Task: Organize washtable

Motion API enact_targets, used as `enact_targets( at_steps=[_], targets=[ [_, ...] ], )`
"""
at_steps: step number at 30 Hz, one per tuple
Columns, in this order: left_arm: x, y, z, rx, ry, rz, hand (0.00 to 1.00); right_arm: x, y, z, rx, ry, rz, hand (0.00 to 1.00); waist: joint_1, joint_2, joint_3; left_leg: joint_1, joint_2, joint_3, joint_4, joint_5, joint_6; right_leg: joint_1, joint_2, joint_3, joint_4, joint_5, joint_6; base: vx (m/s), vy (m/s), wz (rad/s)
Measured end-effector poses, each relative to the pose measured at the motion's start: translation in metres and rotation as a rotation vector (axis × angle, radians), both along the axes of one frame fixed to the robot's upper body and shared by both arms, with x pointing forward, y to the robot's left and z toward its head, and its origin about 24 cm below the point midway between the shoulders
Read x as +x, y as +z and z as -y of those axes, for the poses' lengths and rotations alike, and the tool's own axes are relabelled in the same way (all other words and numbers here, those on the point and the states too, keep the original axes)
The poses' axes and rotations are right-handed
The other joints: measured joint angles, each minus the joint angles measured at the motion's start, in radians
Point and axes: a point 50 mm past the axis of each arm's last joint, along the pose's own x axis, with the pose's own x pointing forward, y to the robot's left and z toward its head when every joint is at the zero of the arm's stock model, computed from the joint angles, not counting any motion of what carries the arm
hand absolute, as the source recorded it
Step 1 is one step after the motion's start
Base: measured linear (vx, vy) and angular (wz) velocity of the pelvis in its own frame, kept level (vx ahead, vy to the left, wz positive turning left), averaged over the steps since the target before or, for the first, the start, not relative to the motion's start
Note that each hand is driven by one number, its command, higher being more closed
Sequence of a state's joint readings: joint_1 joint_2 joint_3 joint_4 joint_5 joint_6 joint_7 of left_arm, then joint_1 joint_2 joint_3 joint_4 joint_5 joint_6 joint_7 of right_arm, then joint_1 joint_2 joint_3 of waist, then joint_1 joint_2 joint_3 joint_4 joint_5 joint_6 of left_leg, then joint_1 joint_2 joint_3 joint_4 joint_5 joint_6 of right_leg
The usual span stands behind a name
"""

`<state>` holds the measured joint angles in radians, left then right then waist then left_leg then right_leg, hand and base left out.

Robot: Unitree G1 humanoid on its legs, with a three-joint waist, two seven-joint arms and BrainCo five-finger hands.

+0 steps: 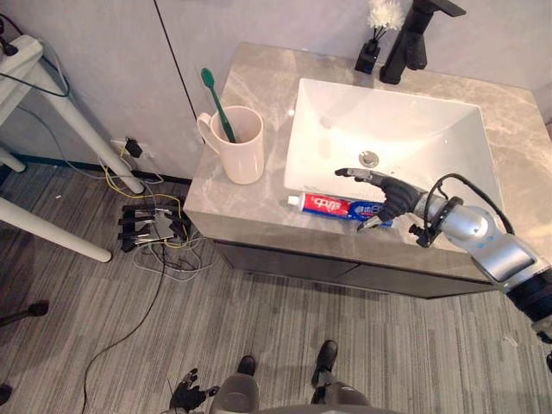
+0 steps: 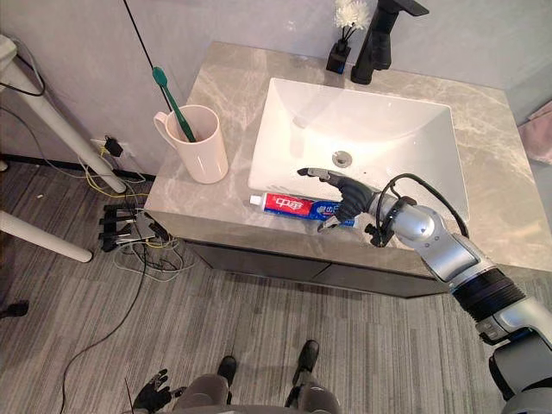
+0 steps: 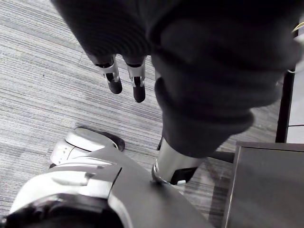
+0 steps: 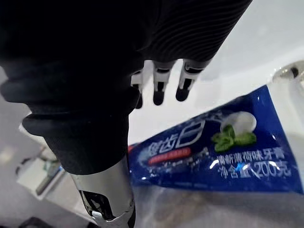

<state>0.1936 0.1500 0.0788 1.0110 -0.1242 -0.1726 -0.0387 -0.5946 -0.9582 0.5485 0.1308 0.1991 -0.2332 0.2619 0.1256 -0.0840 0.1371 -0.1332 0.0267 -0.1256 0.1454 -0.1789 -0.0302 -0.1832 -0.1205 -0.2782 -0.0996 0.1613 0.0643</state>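
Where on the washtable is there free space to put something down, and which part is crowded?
The widest bare patch is the counter right of the basin. A smaller one lies behind the cup, toward the wall. The front strip is crowded: the toothpaste lies there under the right hand. The faucet stands on the back strip.

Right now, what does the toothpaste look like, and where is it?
The toothpaste is a soft-looking tube, red toward its white cap and blue toward the flat end. It lies flat on the grey counter, in front of the white sink, cap toward the robot's left. The right hand, open, is over its blue end; contact is unclear.
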Motion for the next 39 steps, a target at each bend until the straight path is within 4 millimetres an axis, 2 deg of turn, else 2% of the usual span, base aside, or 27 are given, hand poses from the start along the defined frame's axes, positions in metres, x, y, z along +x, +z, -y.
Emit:
enact_targets(
  at_steps=[9, 17, 18, 22, 33, 37, 39],
  targets=[
    [0.001, 0.000, 0.001, 0.000, 0.000, 0.003, 0.00, -0.001, -0.004, 0.001, -0.022, -0.001, -0.013, 0.00, -0.001, 0.003, 0.006, -0.024, -0.002, -0.008, 0.010, 0.000, 0.000, -0.015, -0.001, -0.001, 0.000, 0.003, -0.001, 0.00, -0.001, 0.02],
    [0.004, 0.001, 0.001, 0.001, -0.007, 0.013, 0.00, -0.005, -0.012, 0.012, -0.063, -0.036, -0.020, 0.00, 0.000, 0.002, 0.021, -0.026, -0.006, -0.008, 0.014, 0.000, -0.001, -0.015, -0.004, 0.006, 0.000, 0.003, -0.001, 0.00, -0.001, 0.00],
    [0.005, 0.002, 0.001, 0.001, -0.010, 0.020, 0.00, -0.006, -0.011, 0.016, -0.053, -0.052, -0.016, 1.00, 0.000, 0.002, 0.029, -0.027, -0.006, -0.008, 0.015, 0.000, -0.001, -0.015, -0.004, 0.006, 0.000, 0.004, -0.001, -0.03, -0.004, 0.00],
    [0.006, 0.002, 0.001, 0.002, -0.011, 0.024, 0.00, -0.008, -0.012, 0.018, -0.058, -0.056, -0.003, 1.00, -0.001, 0.000, 0.036, -0.026, -0.007, -0.006, 0.014, -0.001, -0.002, -0.015, -0.004, 0.009, 0.000, 0.004, -0.001, 0.00, 0.000, -0.01],
    [0.008, 0.004, -0.004, 0.004, 0.009, 0.036, 0.00, -0.005, 0.003, 0.022, -0.053, -0.087, 0.052, 1.00, 0.003, -0.026, 0.056, -0.006, -0.008, -0.009, 0.009, -0.002, -0.002, -0.008, -0.006, 0.015, 0.000, 0.004, 0.000, 0.00, 0.000, 0.00],
    [0.008, 0.004, -0.006, -0.010, 0.048, 0.042, 0.00, -0.004, -0.001, 0.027, -0.066, -0.118, 0.032, 1.00, 0.007, -0.031, 0.056, 0.019, -0.008, -0.014, 0.008, -0.002, -0.001, 0.022, -0.007, 0.013, 0.000, 0.004, 0.000, 0.02, 0.012, 0.08],
    [0.010, 0.007, -0.009, -0.016, 0.092, 0.066, 0.00, -0.005, -0.003, 0.028, -0.078, -0.123, 0.027, 1.00, 0.005, -0.043, 0.051, 0.023, -0.009, -0.012, 0.007, -0.002, -0.001, 0.024, -0.009, 0.021, 0.000, 0.004, 0.000, 0.00, 0.000, 0.00]
  ],
)
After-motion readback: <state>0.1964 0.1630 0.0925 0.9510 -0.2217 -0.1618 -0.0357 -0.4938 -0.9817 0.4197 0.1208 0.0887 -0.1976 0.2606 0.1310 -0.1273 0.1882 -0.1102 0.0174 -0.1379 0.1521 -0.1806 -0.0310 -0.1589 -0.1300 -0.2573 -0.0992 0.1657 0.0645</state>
